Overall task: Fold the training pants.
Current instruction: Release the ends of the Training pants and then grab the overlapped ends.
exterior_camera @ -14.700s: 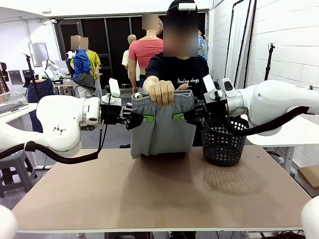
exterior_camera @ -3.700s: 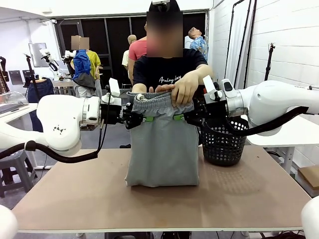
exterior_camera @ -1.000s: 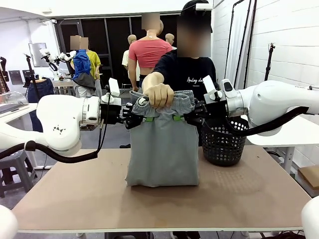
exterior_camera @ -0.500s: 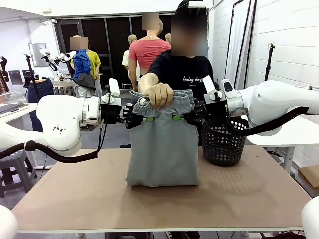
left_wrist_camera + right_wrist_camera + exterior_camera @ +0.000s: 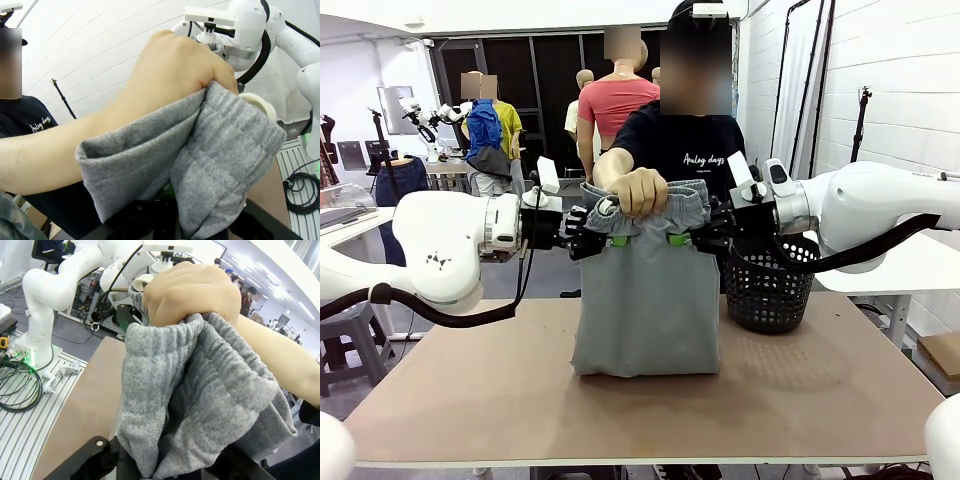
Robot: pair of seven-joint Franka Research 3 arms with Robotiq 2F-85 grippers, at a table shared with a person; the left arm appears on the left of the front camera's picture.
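Two grippers meet the training pants (image 5: 645, 300) just under the gathered waistband, the left gripper (image 5: 612, 240) at one side of the middle and the right gripper (image 5: 680, 238) at the other. Fabric drapes over their fingers, so I cannot tell whether either one pinches it. A person's hand (image 5: 638, 190) is closed in a fist on the bunched middle of the waistband. The grey pants hang upright, lower end resting on the table (image 5: 620, 410), just beside a black mesh basket (image 5: 767, 290).

We saw the light grey training pants (image 5: 645, 300) hanging doubled over, gathered elastic waistband bunched on top, their lower fold resting on the worktop (image 5: 620, 415), mid-width.
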